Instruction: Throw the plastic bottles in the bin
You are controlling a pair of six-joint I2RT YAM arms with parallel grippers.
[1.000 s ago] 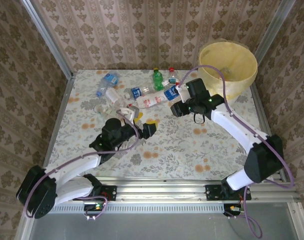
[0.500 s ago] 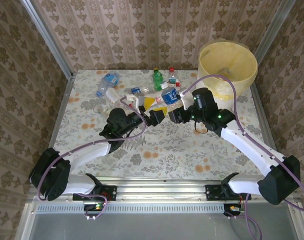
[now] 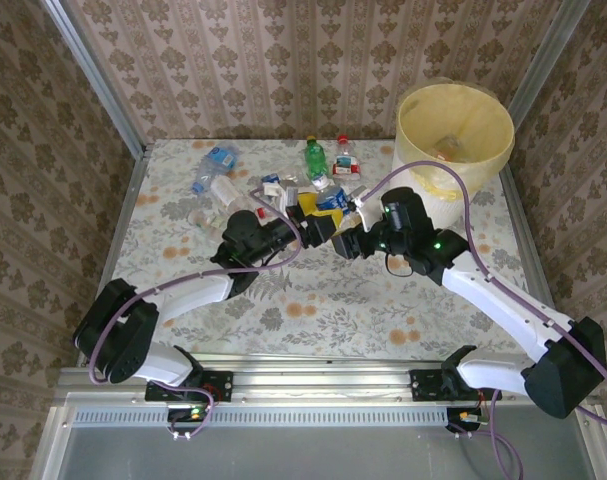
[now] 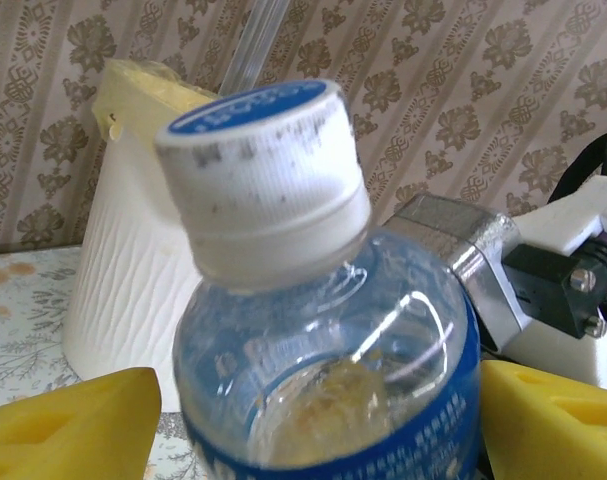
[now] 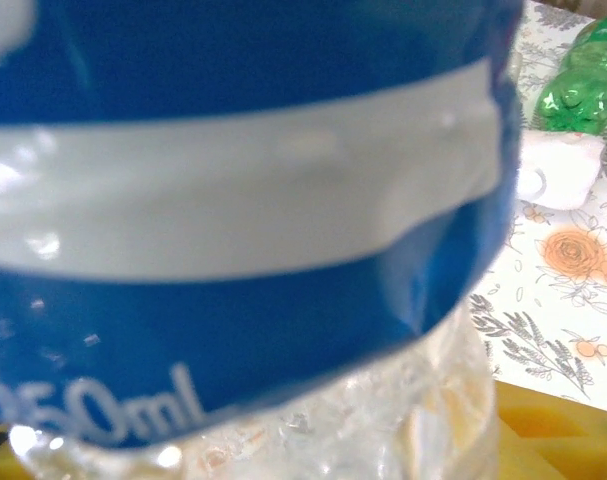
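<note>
1. Both arms have swung inward over the last second. The left gripper has reached up the table, and the right gripper has drawn back from beside the bin to meet it.
2. We judge this a handover. The blue-labelled bottle sits between the two, short of the bin and just in front of the other bottles.
3. The right gripper is clamped on the bottle's clear lower end. The left's yellow pads flank the bottle below its white cap, and we cannot tell whether they touch it.
</note>
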